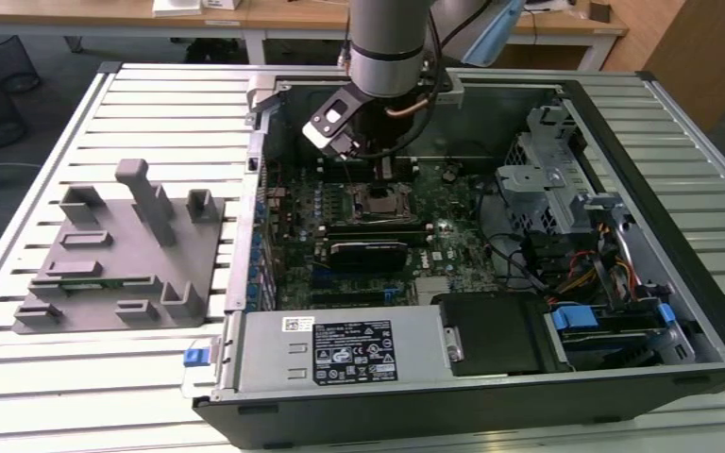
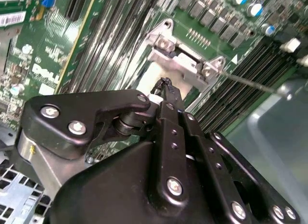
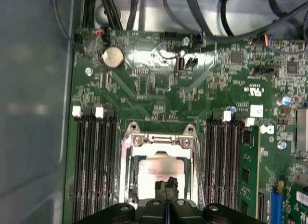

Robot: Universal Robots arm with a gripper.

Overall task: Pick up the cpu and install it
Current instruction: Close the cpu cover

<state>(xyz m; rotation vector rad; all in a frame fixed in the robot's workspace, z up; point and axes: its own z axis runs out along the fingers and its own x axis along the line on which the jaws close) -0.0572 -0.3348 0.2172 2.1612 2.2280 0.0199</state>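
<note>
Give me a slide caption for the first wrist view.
The tool over the silvery cpu, which lies within the motherboard socket's metal frame.

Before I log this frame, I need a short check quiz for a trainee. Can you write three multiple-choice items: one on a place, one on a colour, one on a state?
1. Where does the grey fixture stand?
A) on the floor
B) on the slatted table, at the exterior view's left of the computer case
C) on the arm

2. What colour is the motherboard?
A) green
B) red
C) white

3. How are the fingers of the gripper set?
A) spread wide
B) closed together over the cpu
C) clamped on a cable

Answers:
1 B: the exterior view shows it resting on the slats beside the case.
2 A: both wrist views show a green board.
3 B: in the first wrist view the tips meet above the silvery chip, which lies inside the socket frame.
</note>
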